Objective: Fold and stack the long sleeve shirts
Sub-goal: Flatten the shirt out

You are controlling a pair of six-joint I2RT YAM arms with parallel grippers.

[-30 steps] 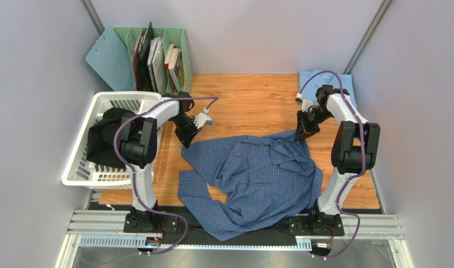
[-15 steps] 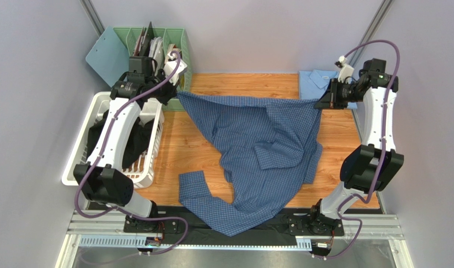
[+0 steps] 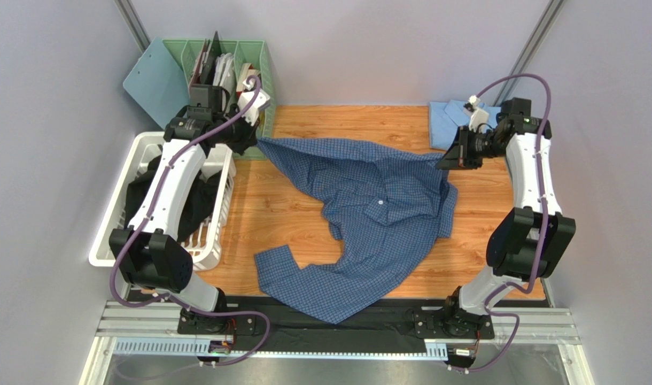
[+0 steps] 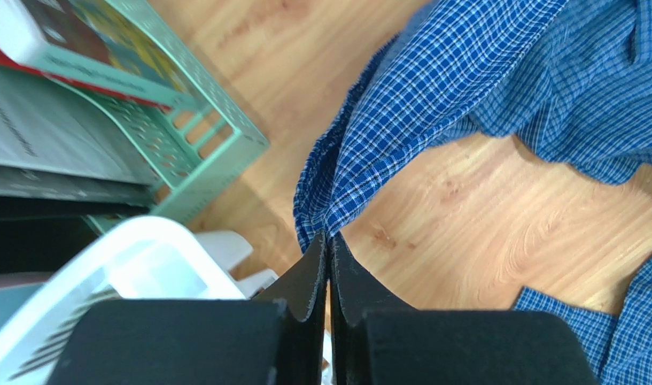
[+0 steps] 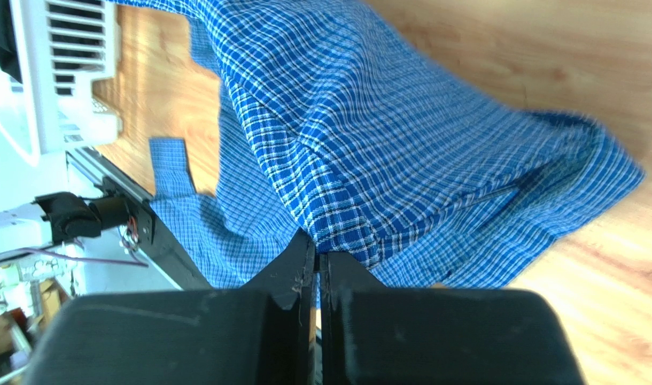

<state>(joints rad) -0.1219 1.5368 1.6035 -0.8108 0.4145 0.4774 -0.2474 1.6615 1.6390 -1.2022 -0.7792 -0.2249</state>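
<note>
We count two shirts. Our left gripper (image 3: 251, 143) and right gripper (image 3: 449, 160) each pinch an edge of the one checked shirt (image 3: 369, 208), draped across the table (image 3: 281, 210). The one pale shirt (image 3: 445, 120) lies at the table's far-right corner.

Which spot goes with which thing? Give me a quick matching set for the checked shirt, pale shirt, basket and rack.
Things:
1. checked shirt
2. pale shirt
3. basket
4. rack

Places:
a. far left corner, holding books
b. far right corner of the table
c. raised at its far edge, draped across the middle
d. left side, dark clothes inside

Pairs: 1-c, 2-b, 3-d, 4-a
</note>
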